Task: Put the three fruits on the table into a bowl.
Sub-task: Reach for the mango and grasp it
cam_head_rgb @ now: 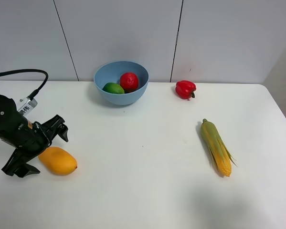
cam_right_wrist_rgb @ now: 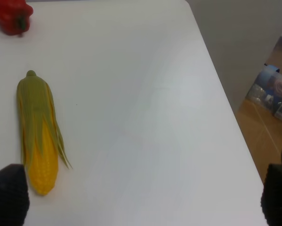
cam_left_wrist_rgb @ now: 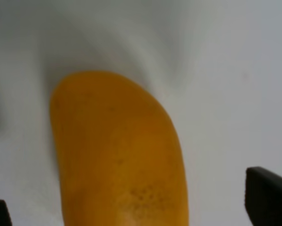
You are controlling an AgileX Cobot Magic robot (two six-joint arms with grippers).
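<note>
Orange mango (cam_head_rgb: 58,161) lies on table (cam_head_rgb: 143,157) between spread jaws of left gripper (cam_left_wrist_rgb: 131,214)

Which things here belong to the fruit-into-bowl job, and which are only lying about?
For the job: mango, not yet in; lime and pomegranate, inside the light blue bowl.
Lying about: red bell pepper, corn cob.

The bowl (cam_head_rgb: 133,98) stands at the back of the table (cam_head_rgb: 143,191), left of centre, with 2 fruits in it, the lime (cam_head_rgb: 113,88) left of the pomegranate (cam_head_rgb: 129,81). The pepper (cam_head_rgb: 185,89) lies to the bowl's right; the corn cob (cam_head_rgb: 217,148) lies further forward on the right. The mango (cam_head_rgb: 58,161) lies front left, the left gripper (cam_head_rgb: 21,167) just beside it on its left.
</note>
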